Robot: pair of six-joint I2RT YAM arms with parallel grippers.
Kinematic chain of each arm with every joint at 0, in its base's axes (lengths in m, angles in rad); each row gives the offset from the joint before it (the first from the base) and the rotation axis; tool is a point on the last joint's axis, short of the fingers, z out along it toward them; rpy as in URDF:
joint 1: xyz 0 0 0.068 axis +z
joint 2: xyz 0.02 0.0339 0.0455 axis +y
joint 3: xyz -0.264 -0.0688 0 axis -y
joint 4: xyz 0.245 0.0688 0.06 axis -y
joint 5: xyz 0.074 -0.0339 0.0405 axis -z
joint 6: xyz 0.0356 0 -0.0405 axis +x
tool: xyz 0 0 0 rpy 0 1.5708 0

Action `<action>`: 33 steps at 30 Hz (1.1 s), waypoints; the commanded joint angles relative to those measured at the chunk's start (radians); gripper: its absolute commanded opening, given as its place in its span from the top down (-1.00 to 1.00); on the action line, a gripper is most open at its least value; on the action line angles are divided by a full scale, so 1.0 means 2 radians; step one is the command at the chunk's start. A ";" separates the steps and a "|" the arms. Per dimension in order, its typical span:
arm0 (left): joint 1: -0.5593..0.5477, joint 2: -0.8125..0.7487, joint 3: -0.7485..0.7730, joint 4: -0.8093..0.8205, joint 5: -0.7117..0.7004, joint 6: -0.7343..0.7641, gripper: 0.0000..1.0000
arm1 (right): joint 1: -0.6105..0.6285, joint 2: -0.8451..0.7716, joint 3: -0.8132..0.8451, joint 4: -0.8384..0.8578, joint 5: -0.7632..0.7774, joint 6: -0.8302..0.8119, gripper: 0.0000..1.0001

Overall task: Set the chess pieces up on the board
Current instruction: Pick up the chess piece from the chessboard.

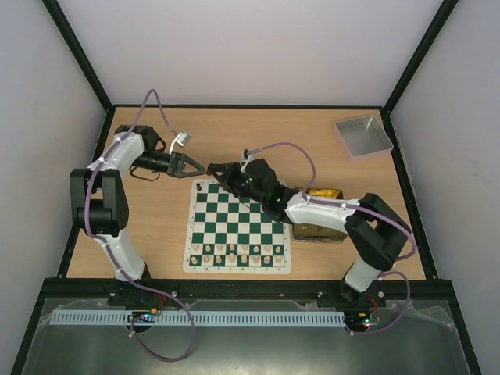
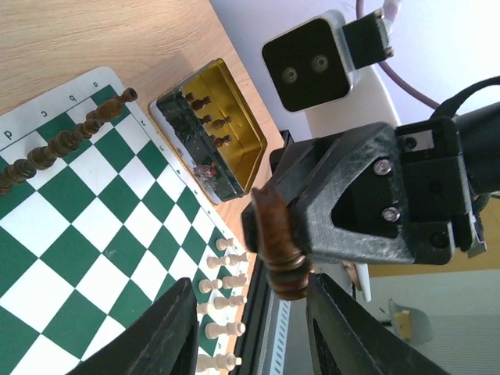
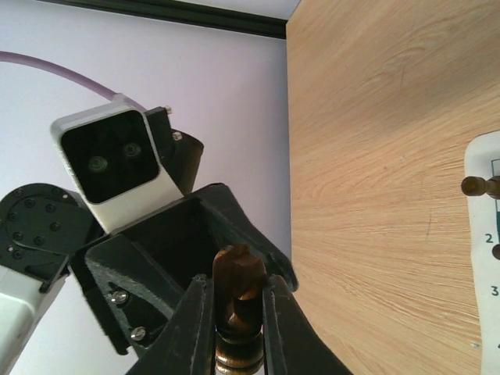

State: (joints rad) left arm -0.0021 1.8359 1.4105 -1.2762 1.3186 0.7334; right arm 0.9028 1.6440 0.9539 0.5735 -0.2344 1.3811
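My right gripper (image 3: 236, 287) is shut on a dark brown chess piece (image 3: 238, 262), held in the air above the far left corner of the board (image 1: 234, 220). My left gripper (image 2: 248, 295) faces it, jaws part open around the piece's base (image 2: 285, 277). The base rests against one finger (image 2: 328, 312), and a gap shows to the other. Both grippers meet tip to tip in the top view, the left (image 1: 201, 168) and the right (image 1: 214, 167). Several dark chess pieces (image 2: 62, 144) stand in a row along the board's far edge.
A gold tin (image 2: 234, 148) with more dark pieces lies at the board's right side, under my right arm (image 1: 312, 209). Cream pieces (image 1: 238, 254) fill the board's near rows. A grey tray (image 1: 363, 134) sits at the far right corner of the table.
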 commanded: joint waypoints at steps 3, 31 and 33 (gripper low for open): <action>-0.001 -0.016 0.003 -0.009 0.018 0.009 0.29 | 0.004 0.018 0.015 0.021 0.003 0.007 0.96; -0.023 -0.009 0.005 -0.008 0.012 0.006 0.57 | 0.005 0.046 0.031 0.031 0.002 0.012 0.96; -0.023 -0.008 0.006 -0.008 0.011 0.005 0.51 | 0.005 0.047 0.033 0.029 0.002 0.012 0.96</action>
State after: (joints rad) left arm -0.0345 1.8359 1.4105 -1.2724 1.3022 0.7311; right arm 0.9035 1.7229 0.9905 0.6121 -0.2306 1.4033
